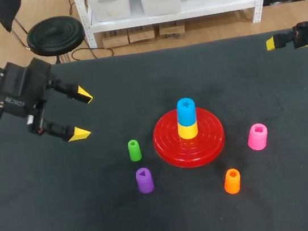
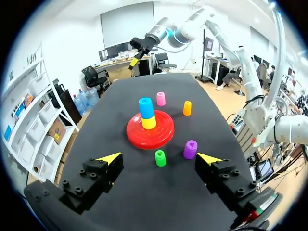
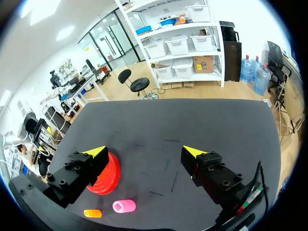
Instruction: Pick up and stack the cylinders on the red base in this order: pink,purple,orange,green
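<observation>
Head view, ridged red base (image 1: 166,143), pink cylinder (image 1: 257,136)

From where I stand there is one red base (image 1: 167,150) on the one tabletop (image 1: 71,219). I count six cylinders, one of each colour. Two are on the base: a blue cylinder (image 1: 186,110) and a yellow cylinder (image 1: 187,130). Four are loose: a green cylinder (image 1: 134,150), a purple cylinder (image 1: 145,180), an orange cylinder (image 1: 232,181) and a pink cylinder (image 1: 257,136). There are two tools, the left tool (image 1: 82,115) and the right tool (image 3: 145,152), each with two yellow tips.
</observation>
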`<state>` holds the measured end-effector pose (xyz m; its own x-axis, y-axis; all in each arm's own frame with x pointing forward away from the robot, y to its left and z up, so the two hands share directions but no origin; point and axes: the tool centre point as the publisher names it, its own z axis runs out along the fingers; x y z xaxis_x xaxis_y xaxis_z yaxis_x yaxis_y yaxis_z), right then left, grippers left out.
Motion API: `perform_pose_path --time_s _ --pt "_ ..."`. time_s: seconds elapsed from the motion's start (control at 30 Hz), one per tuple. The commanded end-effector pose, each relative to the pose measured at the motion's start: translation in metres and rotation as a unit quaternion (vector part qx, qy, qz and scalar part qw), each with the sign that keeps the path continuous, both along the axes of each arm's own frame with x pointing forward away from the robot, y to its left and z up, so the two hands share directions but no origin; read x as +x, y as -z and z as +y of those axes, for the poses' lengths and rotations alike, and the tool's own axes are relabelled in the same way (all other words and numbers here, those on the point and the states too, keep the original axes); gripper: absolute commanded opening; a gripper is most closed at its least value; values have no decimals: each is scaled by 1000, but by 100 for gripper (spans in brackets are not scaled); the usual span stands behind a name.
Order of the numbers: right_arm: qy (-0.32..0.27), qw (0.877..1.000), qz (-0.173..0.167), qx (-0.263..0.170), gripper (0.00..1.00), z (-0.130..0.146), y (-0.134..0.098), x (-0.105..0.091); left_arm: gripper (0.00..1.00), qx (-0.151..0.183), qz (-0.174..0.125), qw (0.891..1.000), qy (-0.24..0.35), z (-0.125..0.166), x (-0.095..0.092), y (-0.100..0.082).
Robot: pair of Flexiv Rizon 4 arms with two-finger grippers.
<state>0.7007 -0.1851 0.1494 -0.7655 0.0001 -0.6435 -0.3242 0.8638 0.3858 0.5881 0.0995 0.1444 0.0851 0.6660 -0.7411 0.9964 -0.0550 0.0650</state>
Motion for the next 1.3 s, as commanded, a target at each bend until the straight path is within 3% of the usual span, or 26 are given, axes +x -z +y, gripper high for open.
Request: perform_pose_path --time_s 0.03,0.8,1.0,1.07,1.3 --pt "1 1000 0 -1 100 0 0 0 100 -4 -9 1000 -2 3 -7 1" --pt "1 1000 0 -1 100 0 0 0 100 6 -12 1000 0 2 -6 4" --pt "-34 991 -36 -126 100 -3 -22 -5 100 6 -12 1000 0 2 -6 4" --pt "-58 982 -16 -180 100 2 -28 -9 100 6 -12 1000 0 2 -6 4" --pt "-153 947 76 -272 100 39 -12 -40 100 6 -12 1000 0 2 -6 4"
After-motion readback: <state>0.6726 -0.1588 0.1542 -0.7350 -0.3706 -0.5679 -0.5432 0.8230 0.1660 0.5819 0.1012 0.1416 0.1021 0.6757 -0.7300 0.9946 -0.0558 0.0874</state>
